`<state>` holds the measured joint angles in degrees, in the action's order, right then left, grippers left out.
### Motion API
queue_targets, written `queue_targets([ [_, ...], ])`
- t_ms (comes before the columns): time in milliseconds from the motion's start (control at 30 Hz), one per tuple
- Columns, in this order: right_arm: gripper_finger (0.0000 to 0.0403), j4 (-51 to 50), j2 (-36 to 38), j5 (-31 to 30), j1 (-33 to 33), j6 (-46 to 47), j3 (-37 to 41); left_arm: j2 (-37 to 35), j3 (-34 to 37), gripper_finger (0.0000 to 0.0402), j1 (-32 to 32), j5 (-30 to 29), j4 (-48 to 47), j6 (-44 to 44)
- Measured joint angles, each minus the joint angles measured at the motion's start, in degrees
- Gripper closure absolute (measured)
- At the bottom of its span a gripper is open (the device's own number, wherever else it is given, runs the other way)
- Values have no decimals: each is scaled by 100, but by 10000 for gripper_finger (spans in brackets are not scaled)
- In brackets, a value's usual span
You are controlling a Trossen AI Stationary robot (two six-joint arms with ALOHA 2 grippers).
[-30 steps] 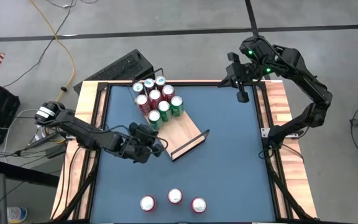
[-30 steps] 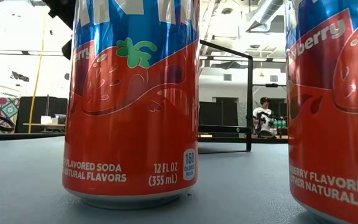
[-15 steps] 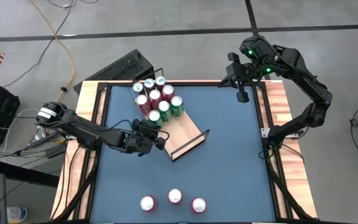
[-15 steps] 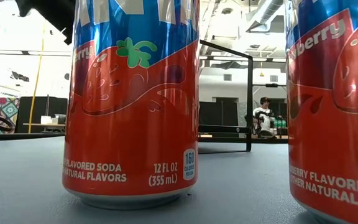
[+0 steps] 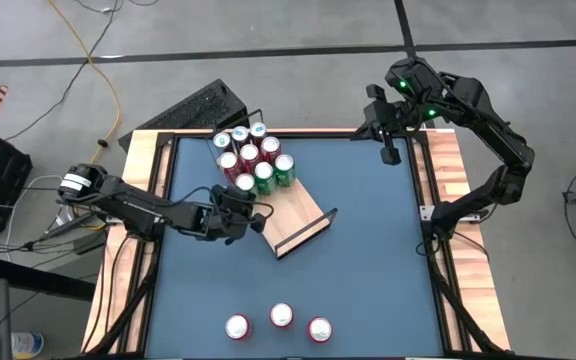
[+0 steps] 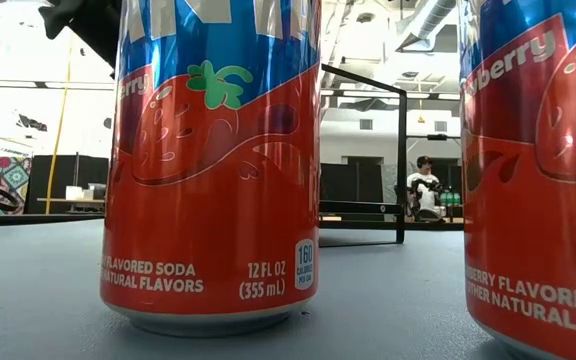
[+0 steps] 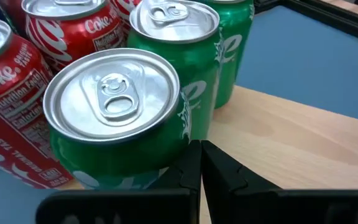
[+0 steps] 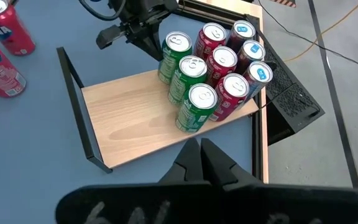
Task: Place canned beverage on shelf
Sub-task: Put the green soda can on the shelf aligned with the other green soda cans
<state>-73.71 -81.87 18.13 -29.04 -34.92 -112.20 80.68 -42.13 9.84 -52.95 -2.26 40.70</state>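
Note:
The shelf [image 5: 298,212], a light-wood board with black end rails, lies slanted on the blue table. Several red, green and blue cans [image 5: 251,152] stand upright in a cluster on its far end. My left gripper [image 5: 252,207] is shut, at the near-left side of the cluster, against the nearest green can [image 7: 114,112]. The right wrist view shows it beside that can [image 8: 174,56]. My right gripper [image 5: 390,155] is shut and hangs high over the far right corner. Three red cans [image 5: 281,317] stand near the front edge. My left gripper meets the nearest green can with its shut fingertips [image 7: 194,155] at the can's upper side wall. The fingers come nearly level, slanting a little down, from the table's near-left side. The can stands on the shelf board, against its neighbours.
A black box-like case lies beyond the table's far left corner. The near half of the shelf board is bare wood. In the low view two red strawberry soda cans [image 6: 208,170] [image 6: 538,170] fill the foreground. A person [image 6: 426,185] sits far behind the table.
My left gripper has moved toward the table's far edge and down, up to the cluster of cans, staying shut. The nearest green can has slid a little toward the other cans.

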Motion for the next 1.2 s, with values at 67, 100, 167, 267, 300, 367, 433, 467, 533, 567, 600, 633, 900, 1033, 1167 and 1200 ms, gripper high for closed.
queue_targets([
  [67,403,0,0,0,0,0,0,0,0,401,-34,2,0,-21],
  [100,403,0,0,0,0,-1,0,0,0,401,-49,7,0,-44],
  [167,403,0,0,0,0,-2,0,0,0,401,-75,79,-1,-110],
  [267,403,0,0,0,0,-4,0,0,0,401,-87,230,-27,-159],
  [300,403,0,0,0,0,-4,0,0,0,401,-87,258,-44,-165],
  [367,403,0,0,0,0,-4,0,0,0,401,-86,271,-52,-161],
  [433,403,-2,0,0,0,-4,0,0,-11,402,-79,336,0,-158],
  [467,403,0,0,0,0,-4,0,-10,-56,401,-56,439,-3,-156],
  [533,403,-4,0,0,0,-2,0,-80,-214,401,32,673,-9,-222],
  [567,403,-11,0,0,0,-2,0,-137,-317,401,114,758,-5,-277],
  [600,403,-22,0,0,0,-2,0,-210,-417,401,210,821,-44,-319],
  [633,403,-33,0,0,0,-2,0,-282,-521,401,314,834,-190,-333],
  [900,403,-43,0,329,1,-1,0,-1225,-944,401,1166,809,-936,-215],
  [1033,403,74,0,466,59,69,0,-1656,-1109,401,1389,680,-1433,-246],
  [1167,403,247,0,470,157,368,0,-1939,-1161,401,1447,289,-2552,274],
  [1200,403,295,0,470,191,473,0,-1945,-1160,401,1425,288,-2851,433],
])
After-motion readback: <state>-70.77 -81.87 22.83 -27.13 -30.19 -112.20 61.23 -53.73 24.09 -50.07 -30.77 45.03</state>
